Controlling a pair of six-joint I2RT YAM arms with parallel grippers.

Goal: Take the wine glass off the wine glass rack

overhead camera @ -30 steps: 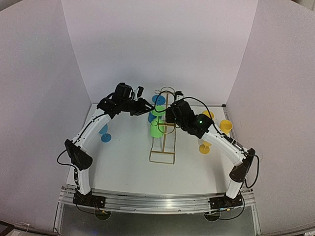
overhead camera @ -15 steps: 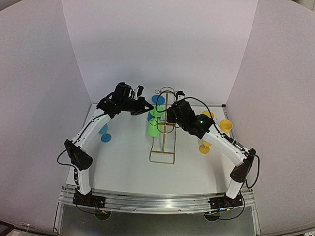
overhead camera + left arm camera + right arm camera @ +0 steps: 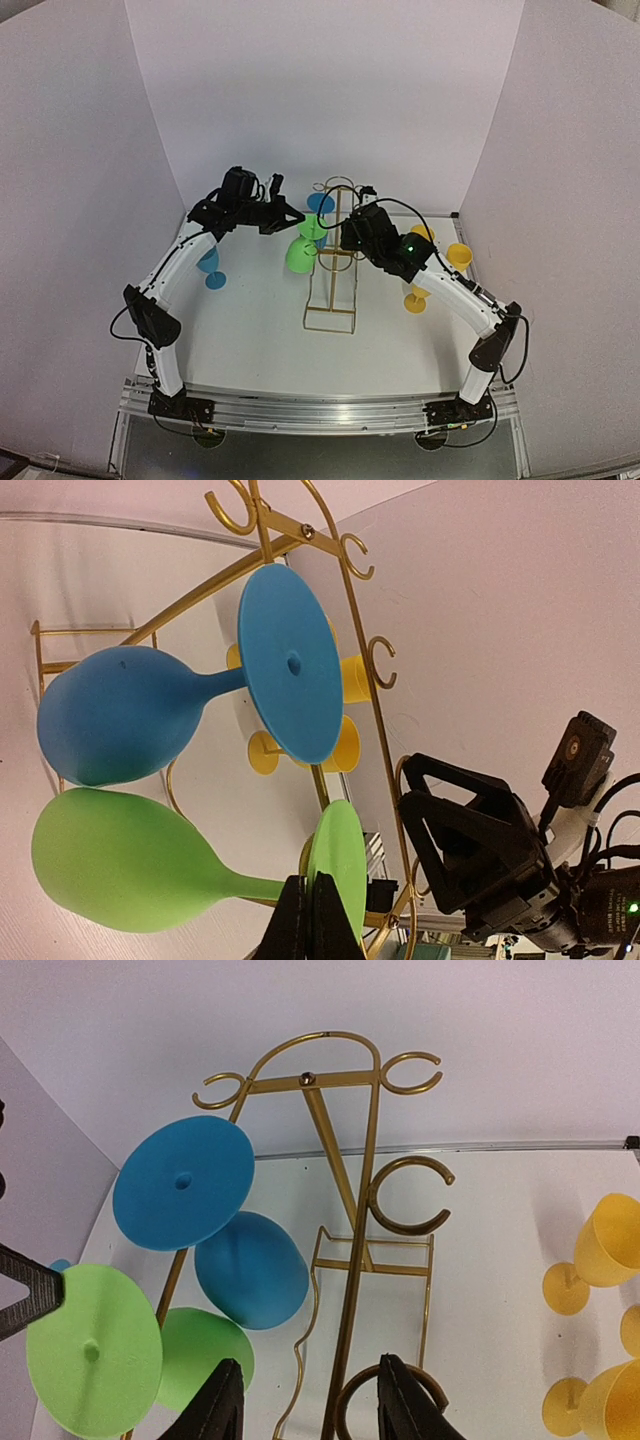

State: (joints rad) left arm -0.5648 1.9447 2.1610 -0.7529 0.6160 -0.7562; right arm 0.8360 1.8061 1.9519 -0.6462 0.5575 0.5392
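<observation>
The gold wire wine glass rack (image 3: pixel 330 300) stands mid-table. A green wine glass (image 3: pixel 300 255) and a blue wine glass (image 3: pixel 320 205) hang on its left side. My left gripper (image 3: pixel 297 216) is shut on the rim of the green wine glass's foot (image 3: pixel 340 865), with the bowl (image 3: pixel 120 865) to the left. The blue wine glass (image 3: pixel 125 715) hangs just above it. My right gripper (image 3: pixel 310 1405) is open, its fingers (image 3: pixel 220 1405) straddling the rack's upright wire (image 3: pixel 352 1260) without touching it. The green foot (image 3: pixel 95 1350) and the blue foot (image 3: pixel 183 1182) show at left.
Three yellow glasses (image 3: pixel 460 257) stand on the table right of the rack, also in the right wrist view (image 3: pixel 610 1245). A blue glass (image 3: pixel 210 268) stands at left under my left arm. White walls close in the back and sides. Empty ring hooks (image 3: pixel 405 1195) line the rack's right side.
</observation>
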